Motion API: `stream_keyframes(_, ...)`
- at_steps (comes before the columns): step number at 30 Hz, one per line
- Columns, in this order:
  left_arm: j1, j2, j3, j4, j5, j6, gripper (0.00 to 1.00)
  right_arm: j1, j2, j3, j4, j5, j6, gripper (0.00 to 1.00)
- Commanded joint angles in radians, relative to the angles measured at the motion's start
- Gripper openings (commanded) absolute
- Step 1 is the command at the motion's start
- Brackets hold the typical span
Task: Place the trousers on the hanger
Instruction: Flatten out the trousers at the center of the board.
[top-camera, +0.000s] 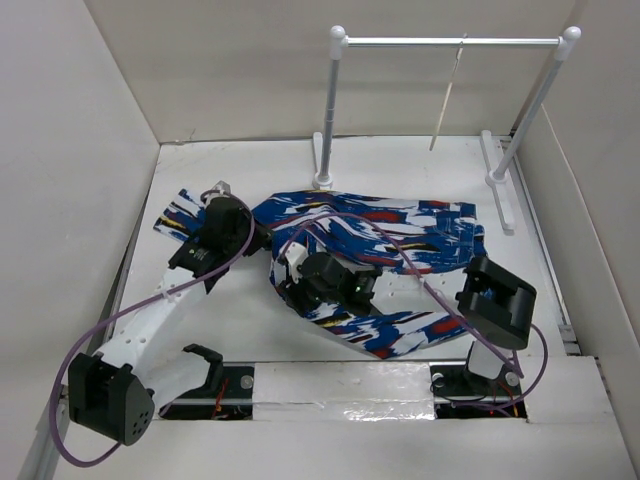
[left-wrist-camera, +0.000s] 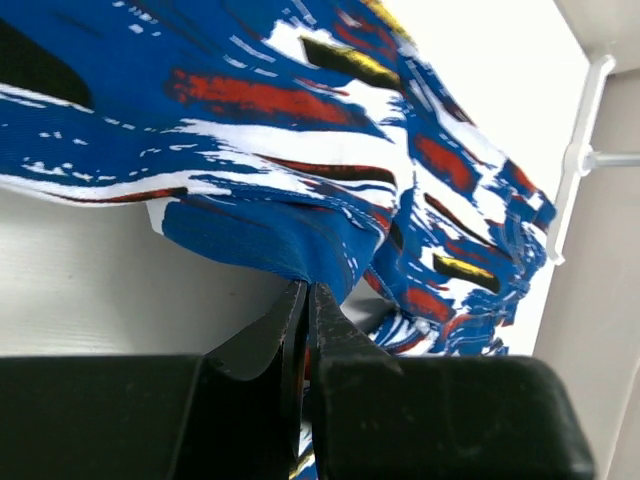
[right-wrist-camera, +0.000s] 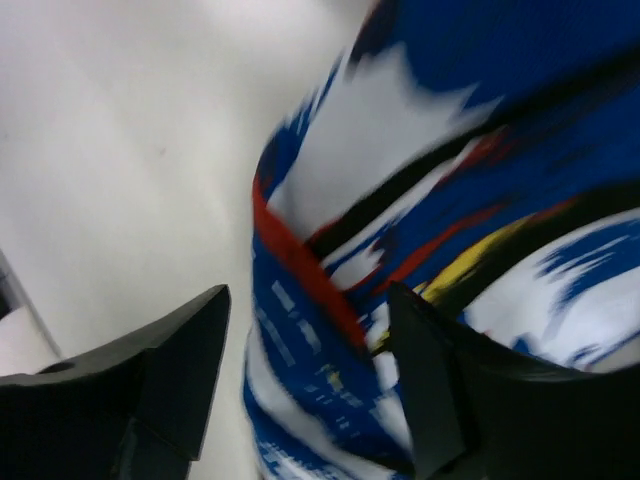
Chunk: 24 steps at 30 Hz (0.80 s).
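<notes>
Robot lab test cell: white panel walls (top-camera: 60, 150), tabletop (top-camera: 250, 330), bolted arm bases (top-camera: 478, 378).

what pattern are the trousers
Blue with white, red, black, yellow streaks on the trousers; left wrist view.

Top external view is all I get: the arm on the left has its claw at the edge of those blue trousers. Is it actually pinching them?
Observer: Yes. The left wrist camera shows the left gripper shut on a blue fold of the trousers.
Operator: And the other claw, in the middle of the cloth?
Observer: The right wrist camera shows the right gripper open, straddling a ridge of the cloth without clamping it.
</notes>
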Motion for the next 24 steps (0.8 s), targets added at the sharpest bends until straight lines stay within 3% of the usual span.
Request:
stream_keyframes(1, 0.013, -0.044, 0.122, 0.003, 0.035, 0.058, 0.00, 0.041, -0.005, -0.039, 0.061, 0.100, 0.033, 0.57)
stream_keyframes(2, 0.013, -0.051, 0.139, -0.024, 0.037, 0.064, 0.00, 0.041, -0.020, -0.079, 0.080, 0.112, 0.031, 0.51)
stream_keyframes(6, 0.013, -0.081, 0.223, -0.102, 0.067, 0.110, 0.00, 0.025, -0.090, -0.131, 0.052, 0.061, -0.041, 0.51)
stream_keyframes(7, 0.013, -0.083, 0.261, -0.125, 0.075, 0.124, 0.00, 0.016, -0.111, -0.130, 0.022, 0.042, -0.056, 0.46)
stream_keyframes(8, 0.013, -0.081, 0.284, -0.182, 0.075, 0.155, 0.00, 0.016, -0.128, -0.134, -0.020, 0.025, -0.077, 0.13)
stream_keyframes(9, 0.013, -0.081, 0.309, -0.205, 0.084, 0.173, 0.00, 0.016, -0.151, -0.145, -0.047, 0.002, -0.087, 0.00)
stream_keyframes(18, 0.013, 0.009, 0.642, -0.500, 0.069, 0.457, 0.00, -0.014, -0.816, -0.260, -0.305, -0.024, -0.093, 0.00)
stream_keyframes(21, 0.013, 0.057, 0.742, -0.503, 0.104, 0.541, 0.00, -0.134, -0.925, -0.233, -0.376, -0.064, -0.082, 0.00)
stream_keyframes(24, 0.036, 0.121, 0.759, -0.454, 0.295, 0.600, 0.00, -0.241, -0.953, -0.223, -0.421, -0.160, -0.095, 0.00)
